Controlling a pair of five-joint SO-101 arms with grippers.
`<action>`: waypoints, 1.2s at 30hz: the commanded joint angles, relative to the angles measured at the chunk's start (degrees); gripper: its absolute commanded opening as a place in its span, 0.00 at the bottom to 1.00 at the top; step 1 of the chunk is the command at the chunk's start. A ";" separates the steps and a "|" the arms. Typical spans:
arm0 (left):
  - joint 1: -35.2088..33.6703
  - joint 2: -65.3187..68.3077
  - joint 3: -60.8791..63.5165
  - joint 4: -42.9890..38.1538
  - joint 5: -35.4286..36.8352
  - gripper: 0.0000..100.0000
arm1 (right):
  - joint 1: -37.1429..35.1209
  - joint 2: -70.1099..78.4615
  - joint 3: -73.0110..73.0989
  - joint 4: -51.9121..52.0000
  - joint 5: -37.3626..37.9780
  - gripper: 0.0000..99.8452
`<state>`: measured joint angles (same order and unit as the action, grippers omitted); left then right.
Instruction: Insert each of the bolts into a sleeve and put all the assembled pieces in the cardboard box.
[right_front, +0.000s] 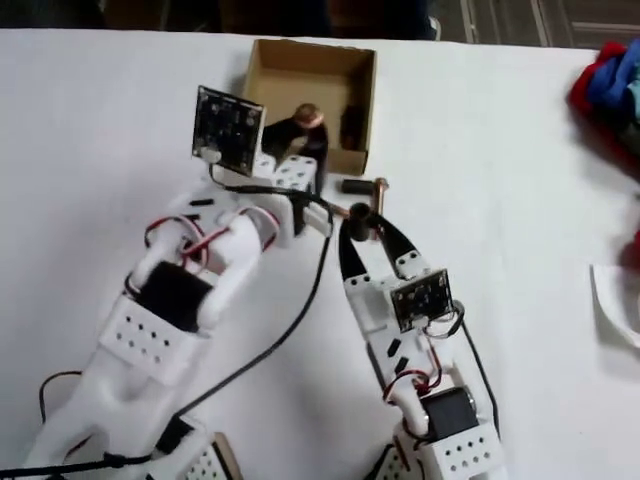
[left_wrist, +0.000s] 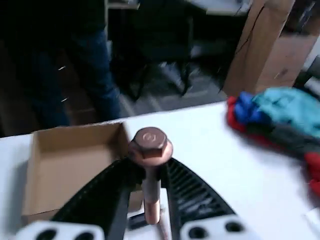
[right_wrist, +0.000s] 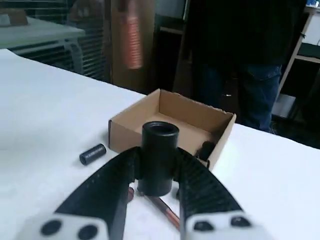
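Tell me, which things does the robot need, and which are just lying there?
For the job: bolt in the left pincer, sleeve in the right pincer, spare sleeves, spare bolts, box.
Just lying about: heap of cloth.

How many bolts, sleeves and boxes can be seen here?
Cardboard box: 1
Copper bolts: 3, one in the left claw, two on the table
Black sleeves: 4, one in the right claw, two on the table, one in the box
Total: 8

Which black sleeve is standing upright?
The held sleeve, clamped in the right pincer, open end up. The two loose sleeves lie on their sides on the table beside the cardboard box; a fourth sleeve sits inside it.
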<state>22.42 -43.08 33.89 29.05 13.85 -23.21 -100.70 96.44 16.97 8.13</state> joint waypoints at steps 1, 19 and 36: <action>1.32 -1.67 1.01 -5.45 8.62 0.03 | 0.84 -0.48 0.62 -3.74 -6.24 0.02; 3.16 -1.67 0.04 -5.54 9.76 0.03 | 3.12 30.11 0.62 -37.67 -3.69 0.02; 7.21 4.75 -0.40 -5.63 4.92 0.03 | 3.30 33.80 0.44 -39.60 -3.69 0.02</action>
<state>26.55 -38.95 35.56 25.10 22.55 -20.04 -66.86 96.53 -22.86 4.18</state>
